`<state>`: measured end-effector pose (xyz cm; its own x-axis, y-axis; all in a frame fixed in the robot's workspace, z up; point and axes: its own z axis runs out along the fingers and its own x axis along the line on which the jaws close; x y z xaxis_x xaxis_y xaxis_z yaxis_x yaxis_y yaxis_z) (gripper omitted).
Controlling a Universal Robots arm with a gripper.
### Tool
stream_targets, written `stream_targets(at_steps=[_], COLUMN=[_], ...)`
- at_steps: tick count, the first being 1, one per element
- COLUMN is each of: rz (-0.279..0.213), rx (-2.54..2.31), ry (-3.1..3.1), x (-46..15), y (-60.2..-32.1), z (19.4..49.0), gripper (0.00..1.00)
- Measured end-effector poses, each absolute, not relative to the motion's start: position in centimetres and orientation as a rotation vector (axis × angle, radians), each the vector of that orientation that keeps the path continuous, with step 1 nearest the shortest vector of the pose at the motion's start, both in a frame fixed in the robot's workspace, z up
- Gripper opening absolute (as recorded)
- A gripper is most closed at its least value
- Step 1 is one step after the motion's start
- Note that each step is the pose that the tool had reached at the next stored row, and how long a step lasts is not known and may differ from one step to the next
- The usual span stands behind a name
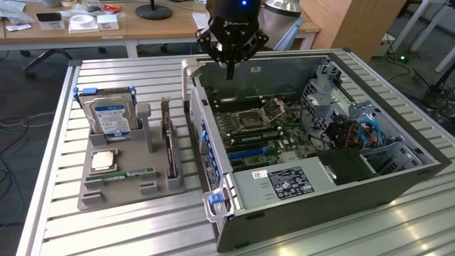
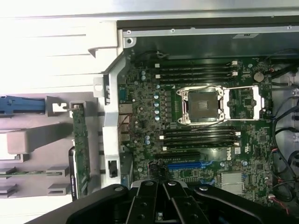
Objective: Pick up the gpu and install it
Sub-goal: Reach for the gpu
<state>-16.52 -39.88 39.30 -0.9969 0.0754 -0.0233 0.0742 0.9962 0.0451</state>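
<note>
Gripper: upper centre of frame, clenched, empty; gpu: centre-left, on edge in grey holder; risk: if lowered here, gripper may hit motherboard.

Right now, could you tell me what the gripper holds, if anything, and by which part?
Nothing: the gripper is shut, empty, above the computer case; the graphics card stands in its rack.

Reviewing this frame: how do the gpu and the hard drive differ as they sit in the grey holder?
The hard drive is a thick block; the gpu is a thin dark card. The hard drive shows a blue-white label; the gpu shows its narrow edge. The gpu stands nearer the computer case than the hard drive. Both stand upright in the grey holder, untouched by the shut pincer.
</note>
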Motion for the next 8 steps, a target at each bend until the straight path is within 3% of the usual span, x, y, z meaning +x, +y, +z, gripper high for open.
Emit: stream_targets(at_steps=[8], rz=[0.069], rx=[0.117], ry=[3.114], x=[-17.8], y=[-39.9], z=[39.3], gripper=[0.11])
